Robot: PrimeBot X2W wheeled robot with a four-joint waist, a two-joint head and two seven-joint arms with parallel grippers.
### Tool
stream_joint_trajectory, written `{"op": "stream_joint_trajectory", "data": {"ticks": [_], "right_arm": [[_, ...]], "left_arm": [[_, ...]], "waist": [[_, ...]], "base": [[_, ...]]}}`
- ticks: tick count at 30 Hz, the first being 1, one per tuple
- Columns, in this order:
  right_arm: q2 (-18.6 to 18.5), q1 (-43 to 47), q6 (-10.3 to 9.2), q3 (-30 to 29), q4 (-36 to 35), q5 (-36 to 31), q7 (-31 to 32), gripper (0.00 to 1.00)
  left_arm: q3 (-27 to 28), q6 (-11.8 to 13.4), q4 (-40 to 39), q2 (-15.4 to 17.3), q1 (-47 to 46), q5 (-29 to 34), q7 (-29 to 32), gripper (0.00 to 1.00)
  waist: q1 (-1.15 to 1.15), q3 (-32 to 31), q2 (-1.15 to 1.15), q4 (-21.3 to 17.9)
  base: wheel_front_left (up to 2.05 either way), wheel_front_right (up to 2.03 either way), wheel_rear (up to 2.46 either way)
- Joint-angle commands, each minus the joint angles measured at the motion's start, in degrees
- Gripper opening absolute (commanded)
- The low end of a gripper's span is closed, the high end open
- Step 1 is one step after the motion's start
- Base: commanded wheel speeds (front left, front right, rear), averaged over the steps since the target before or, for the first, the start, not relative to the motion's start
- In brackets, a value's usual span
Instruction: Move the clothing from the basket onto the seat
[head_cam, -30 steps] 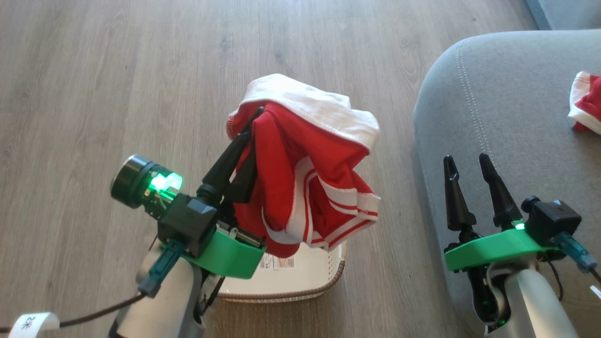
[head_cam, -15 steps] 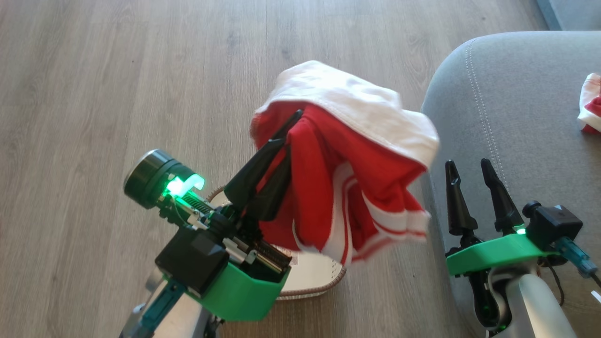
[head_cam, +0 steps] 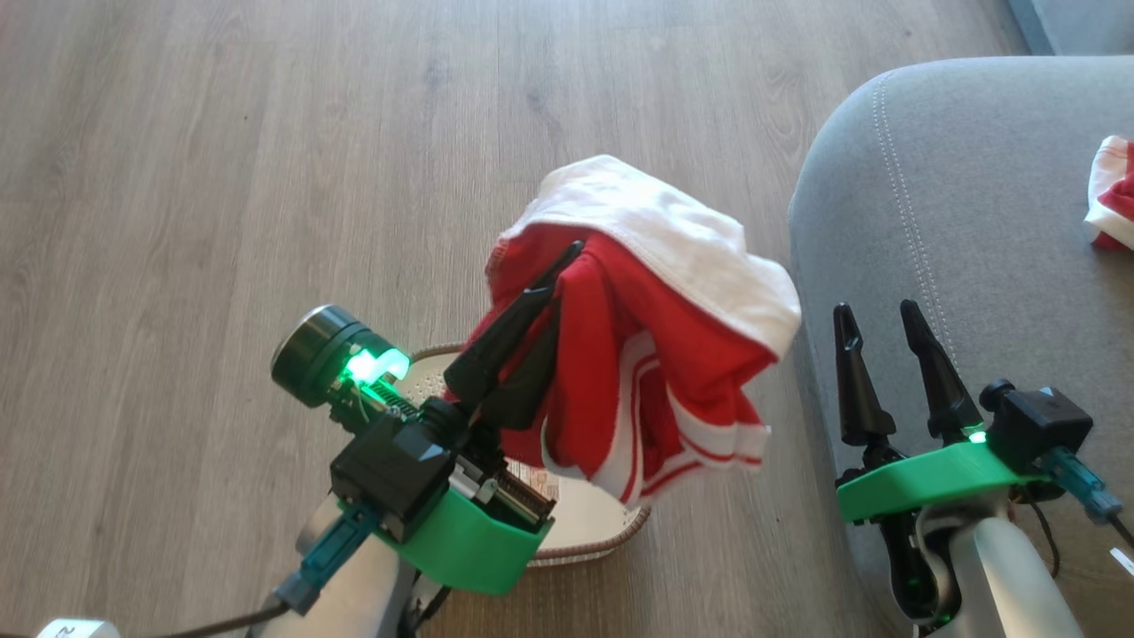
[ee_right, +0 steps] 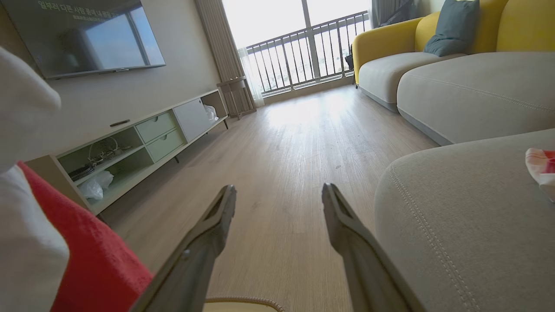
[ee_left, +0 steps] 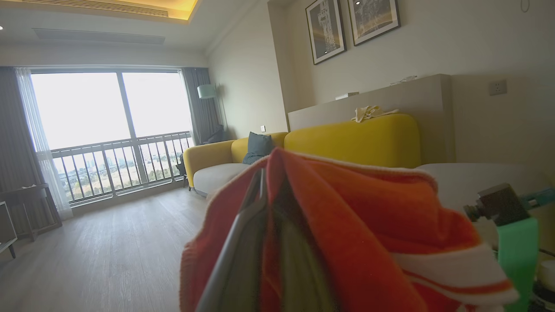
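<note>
My left gripper [head_cam: 570,266] is shut on a piece of clothing [head_cam: 660,354], red with white bands and white lining, and holds it in the air above the basket [head_cam: 611,542], just left of the seat [head_cam: 974,204]. In the left wrist view the clothing [ee_left: 355,225] drapes over my left gripper [ee_left: 265,173]. Part of the cream basket shows under the hanging fabric. A second red and white piece of clothing [head_cam: 1112,190] lies on the grey seat at the far right. My right gripper [head_cam: 873,310] stands open and empty over the seat's near edge, and it is seen open [ee_right: 279,190] in its own wrist view.
Wooden floor [head_cam: 266,177] surrounds the basket. The right wrist view has a low TV cabinet [ee_right: 143,143] along the left wall and a grey and yellow sofa [ee_right: 412,60] beyond the seat [ee_right: 468,225]. The held clothing [ee_right: 86,264] hangs at its left edge.
My left gripper has carried the clothing to the right, closer to the seat, and the fabric has swung and settled a little lower. The right gripper has stayed put.
</note>
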Motion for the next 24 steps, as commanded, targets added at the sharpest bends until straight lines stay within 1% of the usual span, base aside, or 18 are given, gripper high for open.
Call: {"op": "stream_joint_trajectory", "data": {"ticks": [1, 9, 12, 14, 19, 20, 24], "right_arm": [[-0.4, -1.3, 0.40, 1.7, -1.8, 0.1, 0.0, 1.00], [-0.4, -1.2, 0.40, 2.4, -2.2, -0.1, 0.0, 1.00], [-0.7, -1.0, 0.40, 4.6, -3.2, -0.4, 0.0, 1.00], [-2.0, -0.8, 0.40, 7.2, -4.2, 0.1, 0.0, 1.00], [-7.1, -0.6, 0.40, 14.7, -7.9, 1.4, 0.0, 1.00], [-7.1, -0.6, 0.40, 14.7, -7.9, 1.4, 0.0, 1.00], [-11.9, -1.2, 0.40, 22.2, -11.7, 3.2, 0.0, 1.00]], "left_arm": [[1.9, -0.3, -2.1, -0.6, -1.6, -0.1, -0.3, 0.00], [2.7, -0.6, -1.7, -0.7, -1.7, -0.2, -0.3, 0.00], [2.9, -0.7, -1.6, -0.7, -1.4, -0.3, -0.3, 0.00], [3.3, -0.7, -1.5, -0.7, -1.2, -0.4, -0.3, 0.00], [4.8, -0.6, -0.7, -0.7, -1.2, -0.1, -0.3, 0.00], [4.8, -0.6, -0.7, -0.7, -1.2, -0.1, -0.3, 0.00], [6.0, -0.7, 0.0, -0.7, -1.4, 0.2, -0.3, 0.00]], "waist": [[0.00, 0.0, 0.00, -0.1], [0.00, 0.0, 0.00, -0.4], [0.00, -0.3, 0.00, -0.5], [0.00, -0.4, 0.00, -0.5], [0.00, -0.4, 0.00, -0.9], [0.00, -0.4, 0.00, -0.9], [0.00, -0.2, 0.00, -1.2]], "base": [[0.00, 0.00, 0.00], [0.00, 0.00, 0.00], [0.00, 0.00, 0.00], [0.00, 0.00, 0.00], [0.00, 0.00, 0.00], [0.00, 0.00, 0.00], [0.00, 0.00, 0.00]]}}
